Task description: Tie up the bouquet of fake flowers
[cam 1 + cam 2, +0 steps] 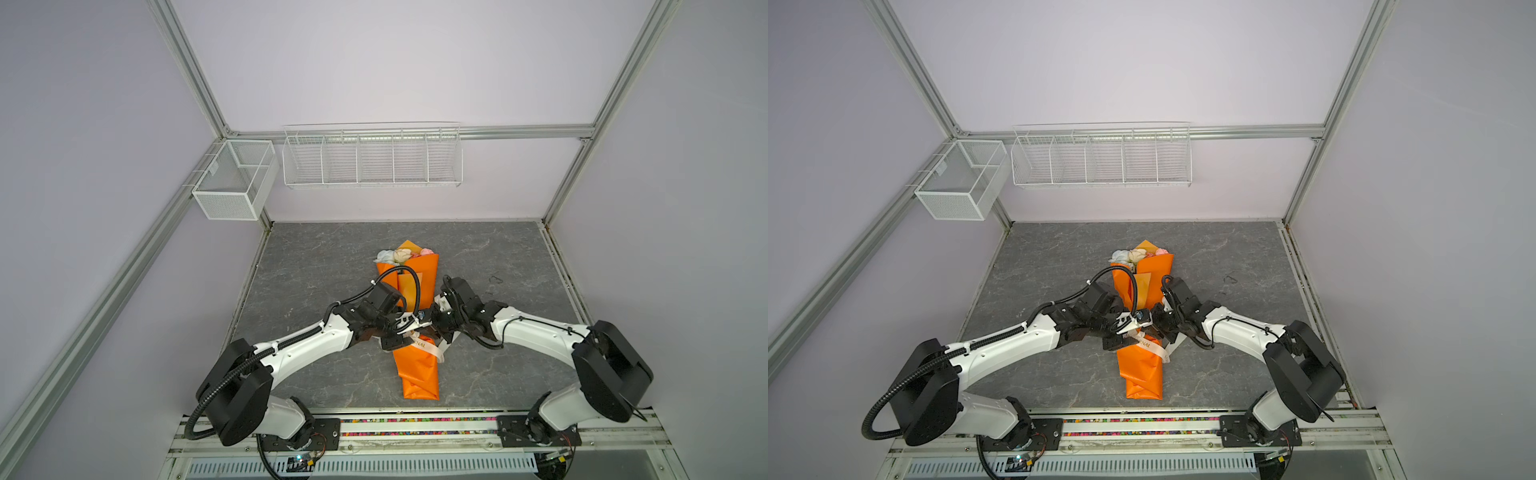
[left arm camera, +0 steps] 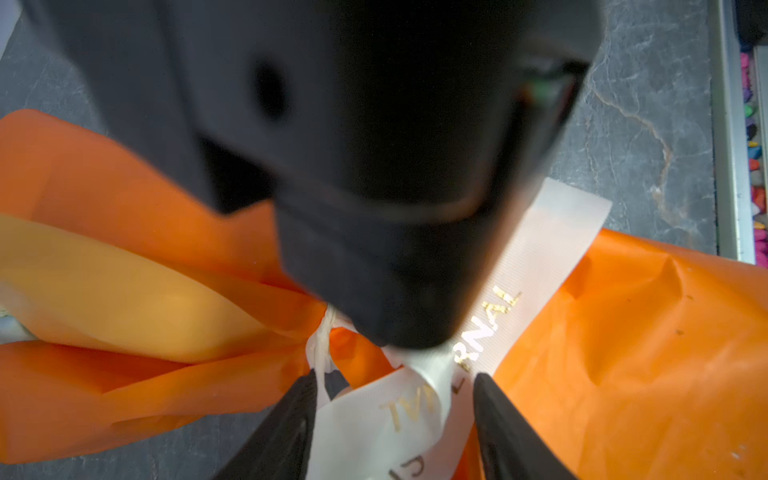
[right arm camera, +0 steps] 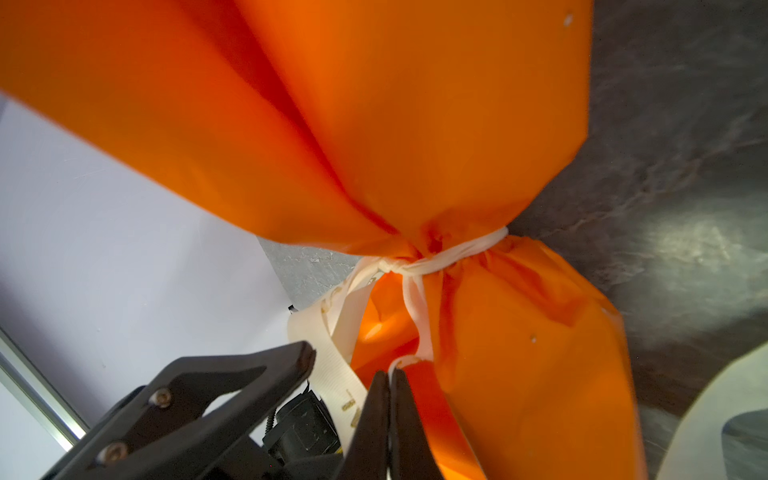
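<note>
R gripper [image 3: 390, 372] pinching ribbon [image 3: 415, 307], wrist cam only

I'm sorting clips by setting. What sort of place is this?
Probably a robotics lab test cell: an aluminium frame encloses plain lilac walls, two robot arms are mounted at the near edge of the table, and white wire baskets hang on the back wall.

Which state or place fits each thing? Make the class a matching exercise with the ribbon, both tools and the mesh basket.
Things: 1 ribbon; 2 left tool; 3 right tool; 4 mesh basket.
States: A shut on a ribbon end; B hung on a frame rail; C jaws apart; D tied around the bouquet.
Pairs: 1-D, 2-C, 3-A, 4-B.
</note>
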Controlling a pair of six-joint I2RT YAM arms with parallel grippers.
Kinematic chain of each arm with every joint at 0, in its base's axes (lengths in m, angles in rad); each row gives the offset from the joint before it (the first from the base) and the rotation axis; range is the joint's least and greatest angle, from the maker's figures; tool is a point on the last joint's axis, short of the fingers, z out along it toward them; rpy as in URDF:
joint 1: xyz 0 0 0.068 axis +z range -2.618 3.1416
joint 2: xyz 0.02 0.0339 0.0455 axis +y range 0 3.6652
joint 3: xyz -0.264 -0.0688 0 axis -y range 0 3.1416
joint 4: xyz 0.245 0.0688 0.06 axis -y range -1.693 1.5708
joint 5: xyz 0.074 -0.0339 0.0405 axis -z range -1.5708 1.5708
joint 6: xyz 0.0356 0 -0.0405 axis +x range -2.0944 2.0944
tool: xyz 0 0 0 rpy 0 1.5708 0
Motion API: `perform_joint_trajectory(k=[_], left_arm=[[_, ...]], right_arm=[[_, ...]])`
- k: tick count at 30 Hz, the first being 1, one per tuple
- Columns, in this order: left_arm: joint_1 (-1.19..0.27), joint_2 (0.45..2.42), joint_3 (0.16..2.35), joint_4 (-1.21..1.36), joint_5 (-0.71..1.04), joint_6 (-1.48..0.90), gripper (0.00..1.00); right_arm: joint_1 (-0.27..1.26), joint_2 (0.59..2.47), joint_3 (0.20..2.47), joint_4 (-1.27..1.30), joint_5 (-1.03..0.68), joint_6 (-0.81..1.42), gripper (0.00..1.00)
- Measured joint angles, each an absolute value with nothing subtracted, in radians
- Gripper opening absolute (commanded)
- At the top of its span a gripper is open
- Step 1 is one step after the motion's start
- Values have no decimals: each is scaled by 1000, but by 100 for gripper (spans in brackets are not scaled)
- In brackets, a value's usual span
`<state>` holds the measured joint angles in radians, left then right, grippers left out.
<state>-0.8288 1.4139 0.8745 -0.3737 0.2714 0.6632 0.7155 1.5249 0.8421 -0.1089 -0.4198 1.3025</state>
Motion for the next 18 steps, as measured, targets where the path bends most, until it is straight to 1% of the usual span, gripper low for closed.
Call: perform_joint_trajectory(k=[7, 11, 18], left_arm=[[-763, 1361, 808, -332, 340, 641, 60], [-764, 1336, 775, -319, 355, 640, 60], [-764, 1349, 775, -284, 383, 642, 60]], right_arm=[[709, 1521, 838, -84, -427, 1311, 7], [704, 1511, 837, -73, -431, 1314, 7], [702, 1507, 830, -59, -439, 1322, 7]])
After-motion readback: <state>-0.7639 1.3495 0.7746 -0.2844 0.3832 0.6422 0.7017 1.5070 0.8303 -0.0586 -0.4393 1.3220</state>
